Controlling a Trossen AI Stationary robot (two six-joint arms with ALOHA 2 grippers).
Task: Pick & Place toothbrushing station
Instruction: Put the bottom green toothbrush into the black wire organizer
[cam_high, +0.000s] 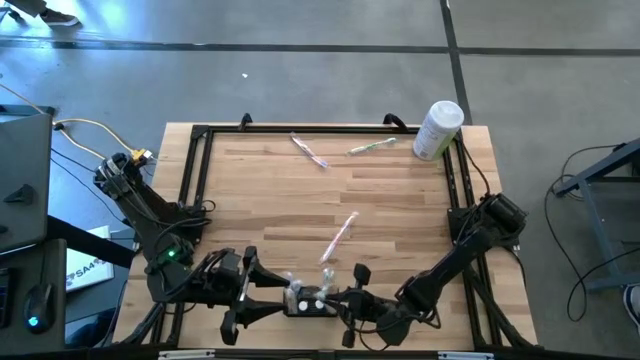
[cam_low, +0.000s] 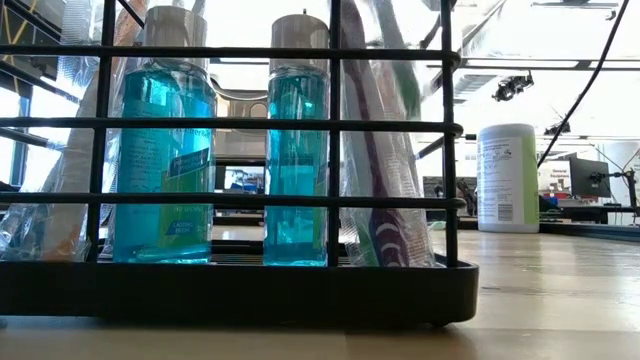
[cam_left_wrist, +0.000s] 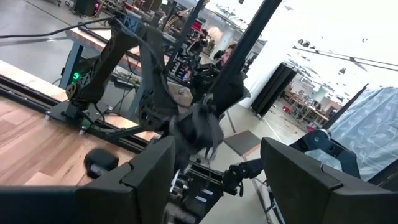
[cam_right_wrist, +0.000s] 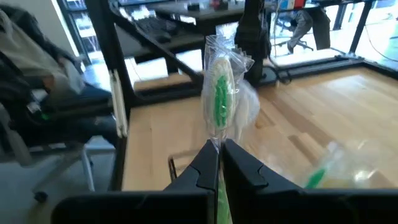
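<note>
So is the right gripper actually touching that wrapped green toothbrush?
Touching. In the right wrist view the right gripper has its fingers shut on the wrapped green toothbrush, which stands up from between them.

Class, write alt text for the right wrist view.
The right gripper has its jaws shut on a wrapped green toothbrush, which stands upright above a wooden table. A second green-tipped wrapped toothbrush shows at one side.

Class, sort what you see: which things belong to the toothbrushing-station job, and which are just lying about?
Job: toothbrushing station; wrapped green toothbrush pinched by right gripper; probably the loose wrapped toothbrushes.
Lying about: white container; cables beside the table.
</note>
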